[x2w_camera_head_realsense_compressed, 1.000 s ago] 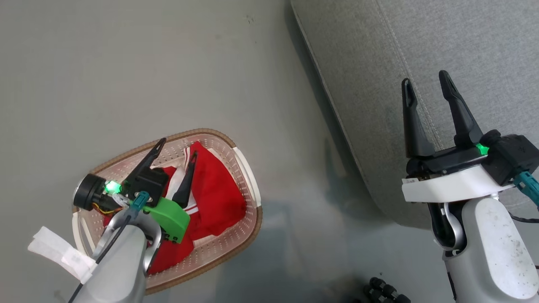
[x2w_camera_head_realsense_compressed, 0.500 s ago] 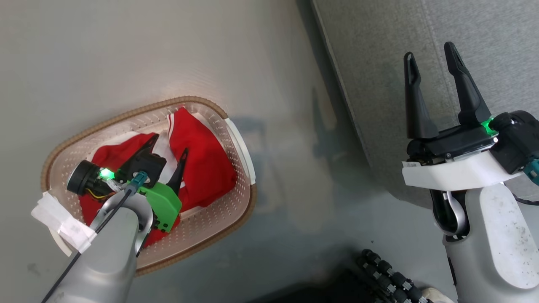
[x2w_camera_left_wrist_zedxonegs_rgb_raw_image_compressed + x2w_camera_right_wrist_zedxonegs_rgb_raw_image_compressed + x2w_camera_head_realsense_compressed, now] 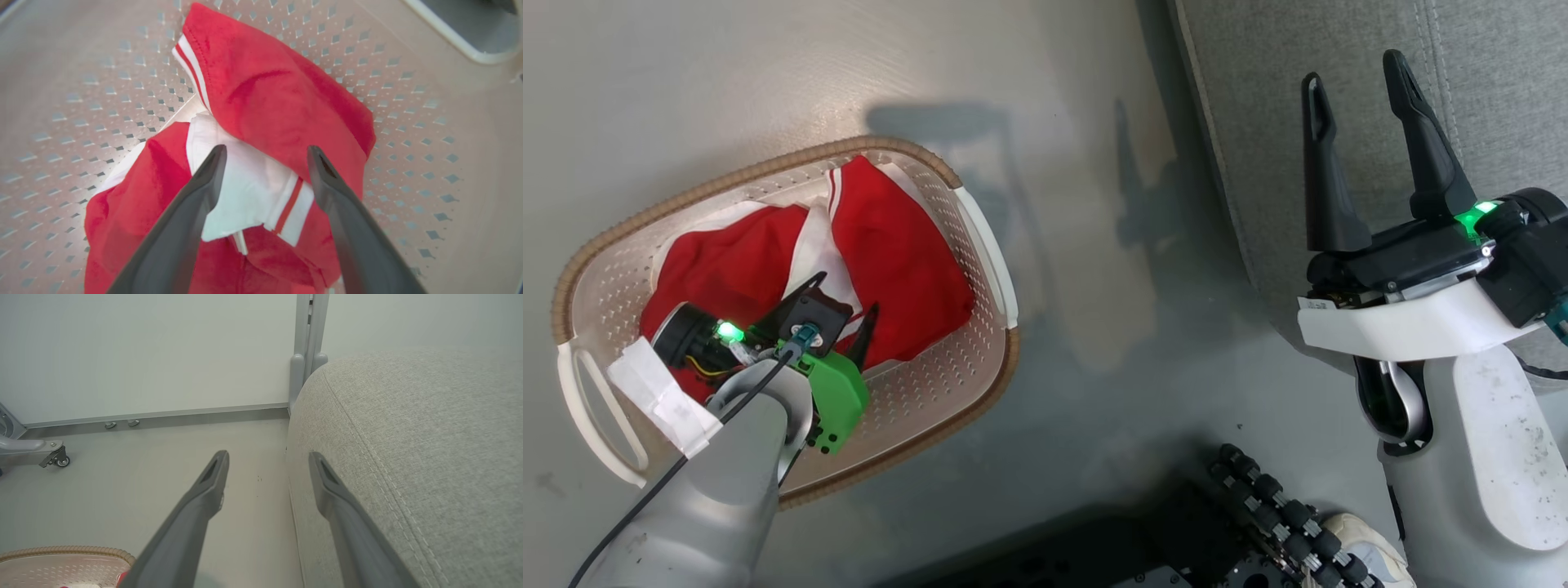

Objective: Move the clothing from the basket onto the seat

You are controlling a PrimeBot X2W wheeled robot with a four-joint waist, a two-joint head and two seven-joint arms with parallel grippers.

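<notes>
Red clothing [image 3: 890, 253] with white striped cuffs lies bunched inside the cream perforated basket [image 3: 980, 245] on the floor at the left. My left gripper [image 3: 841, 306] reaches down into the basket, open, its fingers straddling a white cuff of the clothing [image 3: 253, 183]; the left gripper [image 3: 265, 153] holds nothing. My right gripper [image 3: 1352, 82] is open and empty, raised at the front edge of the grey seat [image 3: 1486, 49]. In the right wrist view the right gripper [image 3: 267, 455] points along the seat [image 3: 429, 449] edge, with the basket [image 3: 65, 555] rim at the lower left.
Grey floor [image 3: 727, 73] surrounds the basket. My wheeled base [image 3: 1258, 506] with black rollers shows at the bottom. A white wall [image 3: 143, 355] with a metal post [image 3: 306, 347] stands beyond the seat, and a caster foot [image 3: 53, 453] sits at the left.
The head camera has turned, shifting the whole picture. My left gripper has sunk deeper into the basket toward the clothing. The right gripper stays open beside the seat.
</notes>
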